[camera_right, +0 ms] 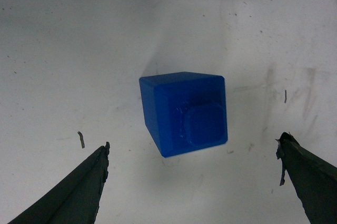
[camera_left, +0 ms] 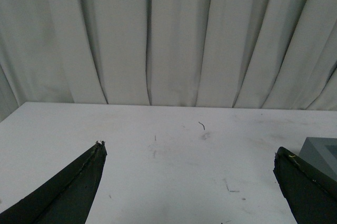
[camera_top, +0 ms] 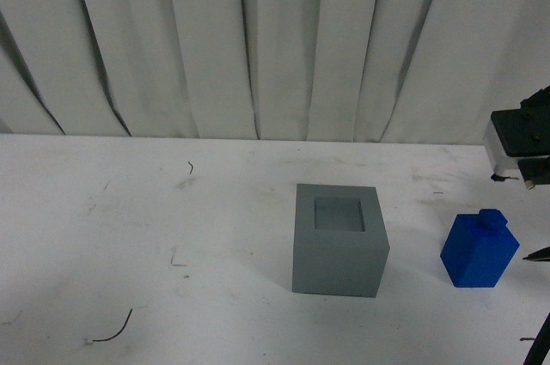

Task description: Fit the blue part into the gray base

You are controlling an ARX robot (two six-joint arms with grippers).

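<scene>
The base [camera_top: 338, 245] is set on the table [camera_top: 129, 236] with its square recess turned upward, so the recess is judged to be ready to receive a part from above. The blue part [camera_top: 479, 252] is stood upright on the table to the right of the base, well apart from it, with its stud on top; nothing is inserted yet. The right gripper [camera_right: 193, 145] is held above the part, on the same side of the base, with its jaws spread wide to either side and nothing grasped, presumably for a pickup from above. The left gripper [camera_left: 189, 150] is kept left of the base, released and empty, clear of the work. No brand or label is seen; faint raised marks beside the stud cannot be read.
</scene>
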